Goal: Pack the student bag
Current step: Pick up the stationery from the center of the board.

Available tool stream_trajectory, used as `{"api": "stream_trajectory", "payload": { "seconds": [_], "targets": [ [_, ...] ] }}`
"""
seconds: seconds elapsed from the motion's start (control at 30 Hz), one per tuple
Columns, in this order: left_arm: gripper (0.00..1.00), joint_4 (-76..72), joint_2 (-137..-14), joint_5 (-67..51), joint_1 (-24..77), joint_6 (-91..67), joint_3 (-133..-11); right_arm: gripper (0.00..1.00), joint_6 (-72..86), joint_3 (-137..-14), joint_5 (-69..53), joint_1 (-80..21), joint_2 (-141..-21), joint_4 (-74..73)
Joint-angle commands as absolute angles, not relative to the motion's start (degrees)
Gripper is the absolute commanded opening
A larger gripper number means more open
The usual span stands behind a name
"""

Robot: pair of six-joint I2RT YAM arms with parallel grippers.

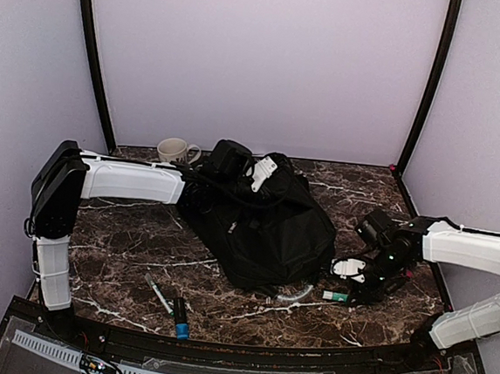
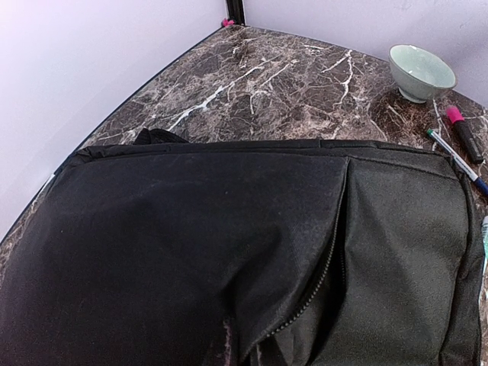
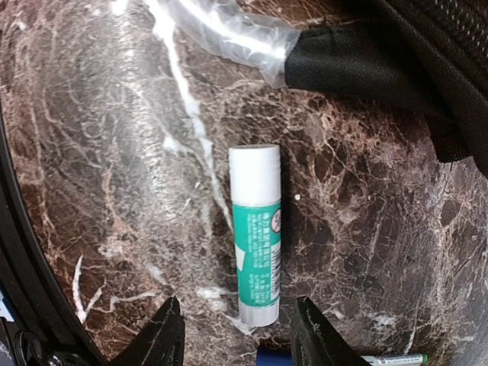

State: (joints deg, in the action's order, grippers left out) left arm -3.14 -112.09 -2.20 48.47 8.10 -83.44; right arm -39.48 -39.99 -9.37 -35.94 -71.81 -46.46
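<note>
Only left wrist shows the bowl point(image 2: 421, 71); one bag point(image 1: 260, 227); one glue stick point(image 3: 256, 236) between open right hand point(image 3: 236, 309); left hand point(image 1: 262, 175) shut

Both arms wear smooth white shells over their long links, the left arm point(image 1: 132, 181) and the right arm point(image 1: 471, 248) alike, with bulky black housings at the joints. A small green light point(image 1: 391, 249) glows on the right arm's black wrist block. A thin black cable point(image 1: 224, 187) trails along the left arm's forward end. The right gripper point(image 3: 236, 339) has two black, wedge-shaped fingers point(image 3: 163, 337); seen from above, its body is white
</note>
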Motion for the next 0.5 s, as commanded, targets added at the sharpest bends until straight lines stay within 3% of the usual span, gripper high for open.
{"api": "stream_trajectory", "payload": {
  "seconds": [0.0,0.47],
  "targets": [
    [0.0,-4.6,-110.1,-3.0,47.8,6.9,-85.5,0.46,-37.1,-38.9,-5.4,-36.9,-72.8,-42.8],
    [0.0,-5.0,-110.0,-3.5,47.8,6.9,-84.9,0.29,-36.3,-38.0,-4.4,-37.4,-77.0,-41.0]
  ]
}}
